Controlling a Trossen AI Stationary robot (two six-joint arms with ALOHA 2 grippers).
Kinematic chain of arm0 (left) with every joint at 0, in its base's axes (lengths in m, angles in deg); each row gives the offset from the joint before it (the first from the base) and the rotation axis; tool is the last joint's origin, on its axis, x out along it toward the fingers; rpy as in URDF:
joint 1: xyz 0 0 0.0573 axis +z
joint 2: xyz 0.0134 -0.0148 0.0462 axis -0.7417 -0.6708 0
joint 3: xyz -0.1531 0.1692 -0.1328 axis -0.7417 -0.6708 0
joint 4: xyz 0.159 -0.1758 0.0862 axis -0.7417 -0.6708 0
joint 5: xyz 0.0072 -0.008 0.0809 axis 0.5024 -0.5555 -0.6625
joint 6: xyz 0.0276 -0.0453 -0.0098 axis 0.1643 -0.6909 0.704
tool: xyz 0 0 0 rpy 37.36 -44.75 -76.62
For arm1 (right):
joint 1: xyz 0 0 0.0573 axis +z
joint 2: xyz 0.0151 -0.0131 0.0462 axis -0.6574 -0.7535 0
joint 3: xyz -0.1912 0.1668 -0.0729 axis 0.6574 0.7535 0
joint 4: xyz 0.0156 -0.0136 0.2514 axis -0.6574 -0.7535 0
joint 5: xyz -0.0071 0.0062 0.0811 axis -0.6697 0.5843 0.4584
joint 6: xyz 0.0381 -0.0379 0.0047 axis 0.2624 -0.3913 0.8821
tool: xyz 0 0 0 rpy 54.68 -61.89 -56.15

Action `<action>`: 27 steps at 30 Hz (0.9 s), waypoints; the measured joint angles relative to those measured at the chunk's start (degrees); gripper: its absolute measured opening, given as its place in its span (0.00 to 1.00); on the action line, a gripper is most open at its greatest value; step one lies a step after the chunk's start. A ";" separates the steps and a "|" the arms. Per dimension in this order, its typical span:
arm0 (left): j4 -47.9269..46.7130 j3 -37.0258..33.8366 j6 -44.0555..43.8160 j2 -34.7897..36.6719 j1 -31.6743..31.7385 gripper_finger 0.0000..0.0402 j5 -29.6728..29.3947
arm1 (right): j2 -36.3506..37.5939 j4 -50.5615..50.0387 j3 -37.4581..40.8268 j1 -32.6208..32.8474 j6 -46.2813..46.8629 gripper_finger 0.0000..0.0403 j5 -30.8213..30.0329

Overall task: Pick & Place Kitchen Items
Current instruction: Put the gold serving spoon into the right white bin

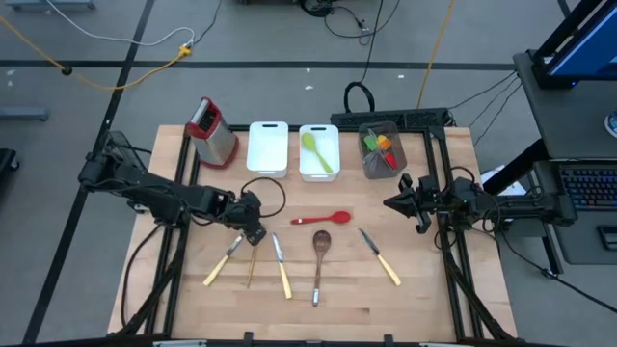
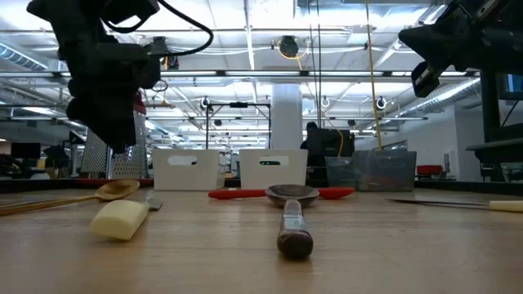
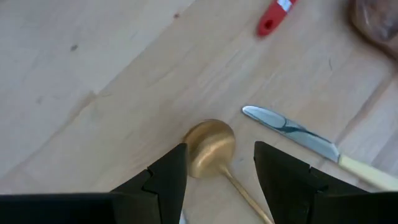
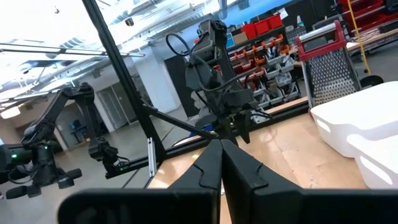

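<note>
My left gripper (image 1: 253,231) is open and hangs above the table over the bowl of the gold spoon (image 3: 211,148). Its two fingers stand on either side of the bowl without touching it. In the low view the gripper (image 2: 106,131) is clear above the gold spoon (image 2: 114,191). Beside the spoon lie cream-handled knives (image 1: 224,260) (image 1: 281,266), a wooden spoon (image 1: 319,254), a red spoon (image 1: 323,219) and another knife (image 1: 381,256), all flat on the table. My right gripper (image 1: 397,204) is shut and empty, raised at the table's right side.
At the far edge stand a red-topped box grater (image 1: 212,130), an empty white tray (image 1: 268,146), a white tray (image 1: 333,130) holding a green spatula (image 1: 317,151), and a grey tray (image 1: 364,159) with several coloured utensils. Cables run over the table's left part (image 1: 265,188).
</note>
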 joint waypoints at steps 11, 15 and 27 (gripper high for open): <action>0.06 -1.61 10.69 -1.46 4.88 0.48 3.74 | 0.00 0.12 0.00 0.00 0.04 0.00 0.02; 0.18 -1.62 15.13 -1.36 6.56 0.48 5.51 | -0.02 0.11 0.00 0.00 0.04 0.00 0.02; 0.15 -1.62 21.91 -1.36 8.76 0.48 7.00 | 0.00 0.12 0.00 0.00 0.05 0.00 0.00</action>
